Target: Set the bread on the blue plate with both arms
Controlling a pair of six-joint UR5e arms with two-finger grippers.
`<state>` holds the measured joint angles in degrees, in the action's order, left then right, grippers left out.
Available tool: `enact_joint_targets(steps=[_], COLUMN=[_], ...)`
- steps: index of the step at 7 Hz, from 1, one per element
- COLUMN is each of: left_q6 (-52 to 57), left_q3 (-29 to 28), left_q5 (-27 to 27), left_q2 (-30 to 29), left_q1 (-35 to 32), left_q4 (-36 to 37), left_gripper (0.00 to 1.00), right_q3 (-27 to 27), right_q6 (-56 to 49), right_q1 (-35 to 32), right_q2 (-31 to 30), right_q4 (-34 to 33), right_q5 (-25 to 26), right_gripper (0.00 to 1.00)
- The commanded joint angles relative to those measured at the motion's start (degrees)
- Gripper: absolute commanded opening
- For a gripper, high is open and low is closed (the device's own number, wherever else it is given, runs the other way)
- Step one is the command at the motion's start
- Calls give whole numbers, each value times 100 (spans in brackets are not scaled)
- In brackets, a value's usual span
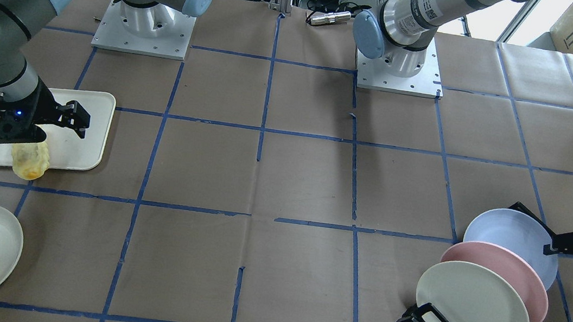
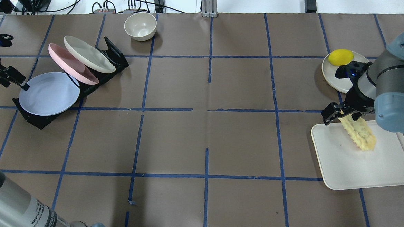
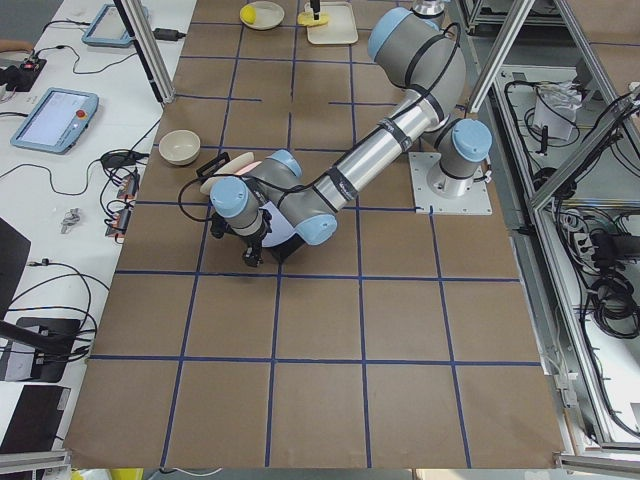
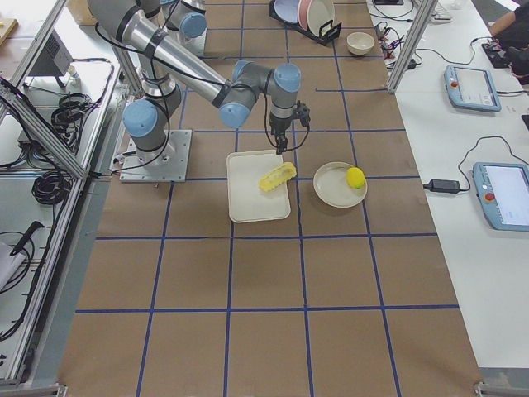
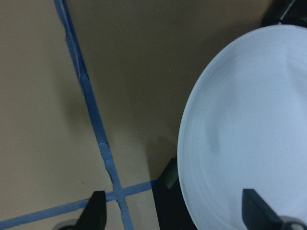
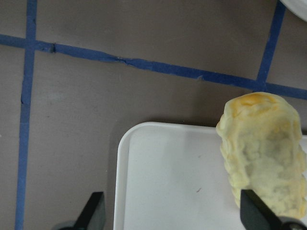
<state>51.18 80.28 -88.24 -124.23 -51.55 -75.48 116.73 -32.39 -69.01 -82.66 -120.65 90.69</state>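
Observation:
The bread (image 2: 360, 134) lies on a cream tray (image 2: 365, 167) at the right; it also shows in the right wrist view (image 6: 261, 153) and the front view (image 1: 31, 159). My right gripper (image 2: 340, 117) (image 6: 172, 213) is open above the tray's edge, to the side of the bread, holding nothing. The blue plate (image 2: 49, 93) (image 1: 507, 229) leans in a black rack at the left. My left gripper (image 2: 17, 79) (image 5: 175, 213) is open, its fingers on either side of the plate's rim (image 5: 249, 124).
A pink plate (image 2: 71, 63) and a cream plate (image 2: 89, 54) lean in the same rack (image 2: 113, 53). A cream bowl (image 2: 140, 25) stands at the back. A lemon (image 2: 341, 56) lies on a cream plate (image 2: 332, 77) beyond the tray.

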Motion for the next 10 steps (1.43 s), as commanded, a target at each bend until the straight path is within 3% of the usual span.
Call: enact_joint_targets(steps=[1,2,3,5,7,8,9,10], left_q6=[-20,-64,-64,-64,-82,-82,-91,-91], left_q3=[-4,-4,-4,-12,-47,-82,-196,-406], left_q5=[280,464,718,729,755,816,817,808], left_q2=[-223,-285,-321,-286,-242,-259,-225,-250], left_q1=[22,144,224,225,216,216,207,207], left_q4=[-46,-55,-90,-221,-344,-345,-432,-589], left_gripper=[96,89,76,29,18,16,16,16], right_q3=[-54,-72,-28,-11,-19,-2,-45,-37], right_q6=[-826,-1030,-1346,-1742,-1902,-1894,-1833,-1684], right_q1=[527,546,546,581,739,740,740,740], right_q2=[503,575,601,777,988,988,971,910], right_q4=[-371,-476,-738,-1046,-1154,-1145,-1111,-980], right_q5=[-16,-16,2,11,-25,-7,28,19], right_gripper=[99,99,91,91,96,83,43,15])
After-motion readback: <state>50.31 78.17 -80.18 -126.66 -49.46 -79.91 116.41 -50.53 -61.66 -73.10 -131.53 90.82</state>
